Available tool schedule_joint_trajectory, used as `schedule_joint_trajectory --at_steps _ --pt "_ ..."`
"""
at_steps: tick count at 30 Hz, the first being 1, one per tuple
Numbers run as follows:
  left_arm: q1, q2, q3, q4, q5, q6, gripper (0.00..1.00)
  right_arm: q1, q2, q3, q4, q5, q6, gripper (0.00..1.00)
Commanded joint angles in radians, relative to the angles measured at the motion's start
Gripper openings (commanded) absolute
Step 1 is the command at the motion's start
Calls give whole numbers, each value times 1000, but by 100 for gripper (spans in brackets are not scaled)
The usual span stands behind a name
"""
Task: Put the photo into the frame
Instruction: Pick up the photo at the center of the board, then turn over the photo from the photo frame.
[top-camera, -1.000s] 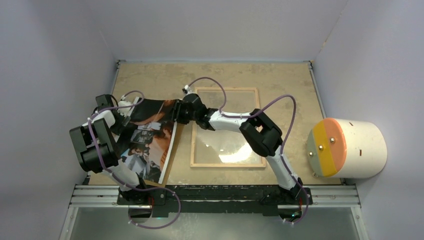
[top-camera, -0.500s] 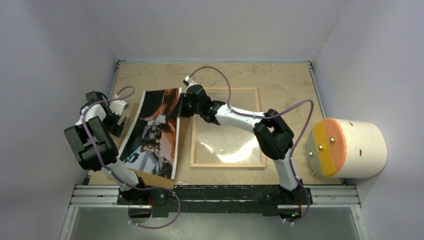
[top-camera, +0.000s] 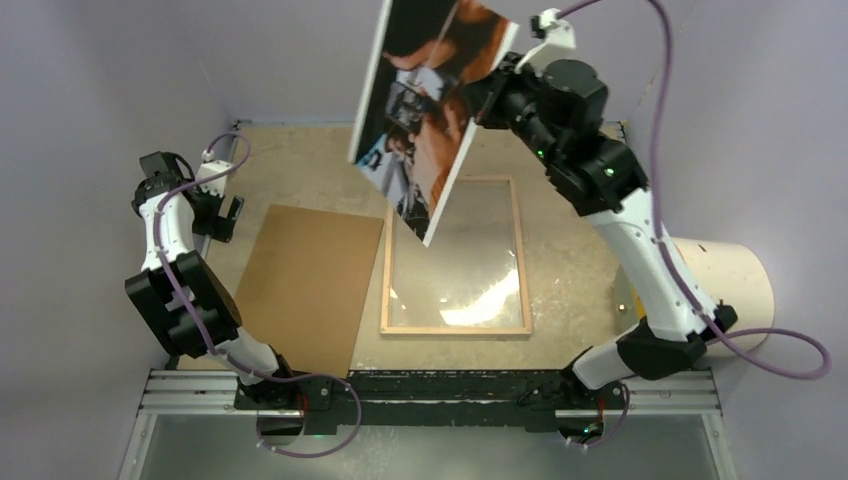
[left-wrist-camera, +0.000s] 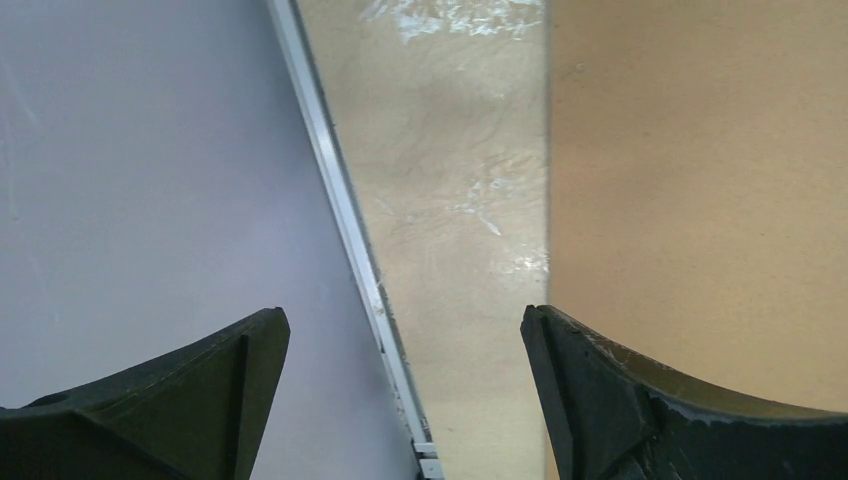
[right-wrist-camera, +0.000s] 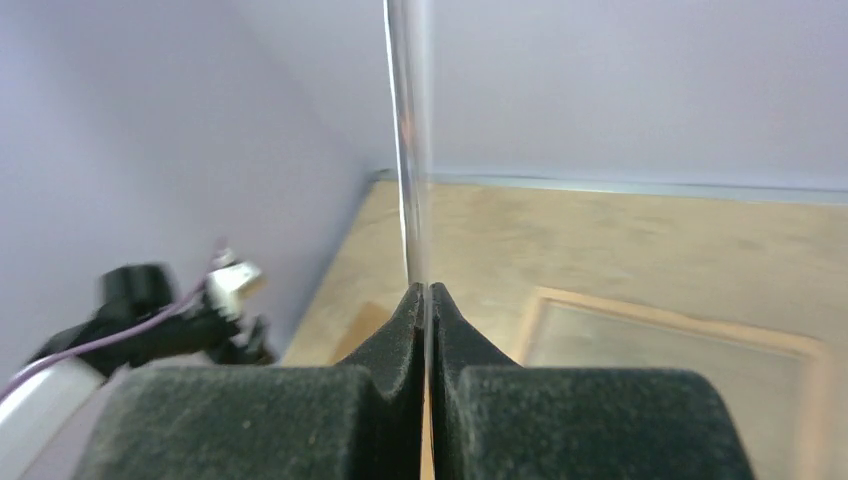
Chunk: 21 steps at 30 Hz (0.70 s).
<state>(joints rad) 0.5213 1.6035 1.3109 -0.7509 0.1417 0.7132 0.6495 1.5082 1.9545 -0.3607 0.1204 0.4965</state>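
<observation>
The photo (top-camera: 430, 105) is a dark glossy print with orange-brown and white patches, held high in the air and tilted above the table's far middle. My right gripper (top-camera: 497, 88) is shut on its right edge; in the right wrist view the photo (right-wrist-camera: 408, 150) stands edge-on between the closed fingers (right-wrist-camera: 395, 345). The frame (top-camera: 455, 328), light wood colour, lies flat on the table below with a clear sheet (top-camera: 455, 270) inside it. My left gripper (top-camera: 222, 205) is open and empty at the table's left edge, next to the brown backing board (top-camera: 305, 285).
The brown backing board also shows in the left wrist view (left-wrist-camera: 700, 180), beside the table's metal side rail (left-wrist-camera: 340, 210) and the left wall. A white cylinder with orange and yellow end (top-camera: 695, 295) lies at the right edge.
My right gripper has lifted the photo off the backing board, up and to the right over the frame's far end. My left gripper has risen at the left edge, and the board is now bare.
</observation>
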Motion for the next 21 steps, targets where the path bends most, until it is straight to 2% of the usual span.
schedule_joint_trajectory --at_steps 1,6,9,13,18,20,21 --pt "-10 -45 -15 -44 99 -38 94 -17 -71 101 -441 426 -170 0" --pt "-29 -65 -58 -36 112 -40 94 -24 -73 120 -546 811 -235 0" --pt "-33 -69 -79 -26 110 -30 94 -24 -27 124 -580 903 -263 0" --pt "-34 -70 -106 -15 102 -17 94 -3 33 113 -575 942 -303 0" --pt "-33 -66 -123 -5 96 -9 94 141 189 100 -636 1007 -306 0" --pt "-33 -65 -127 -5 93 -9 94 165 270 145 -701 945 -220 0" --pt "-33 -65 -129 -5 92 -7 94 167 305 178 -740 867 -156 0"
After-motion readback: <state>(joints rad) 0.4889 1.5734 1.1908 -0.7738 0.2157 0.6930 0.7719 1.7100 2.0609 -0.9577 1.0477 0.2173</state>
